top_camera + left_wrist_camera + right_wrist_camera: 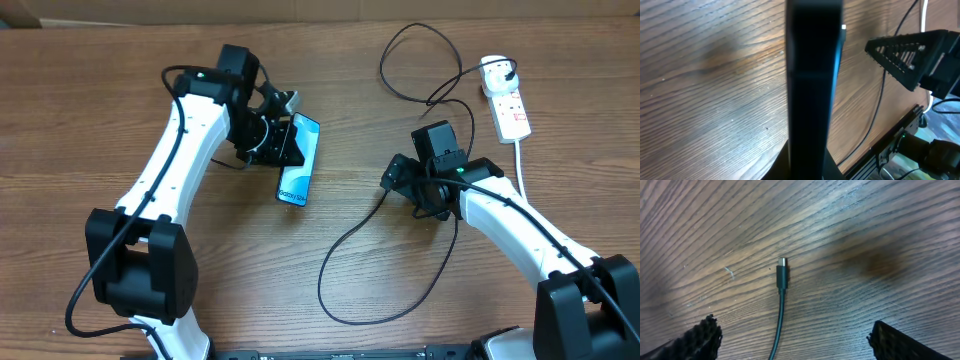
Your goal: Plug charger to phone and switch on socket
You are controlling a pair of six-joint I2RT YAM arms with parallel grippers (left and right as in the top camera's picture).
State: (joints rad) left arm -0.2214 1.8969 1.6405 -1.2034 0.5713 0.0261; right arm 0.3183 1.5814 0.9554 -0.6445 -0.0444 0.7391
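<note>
The charger lies untouched between the right hand's spread fingers.

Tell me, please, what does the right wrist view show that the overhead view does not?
Only the right wrist view shows the charger's connector tip, lying on the table between the right gripper's open fingers; overhead, that gripper hides it. Only the overhead view shows the phone and the socket. Both show the charger's black cable and the wooden table.
</note>
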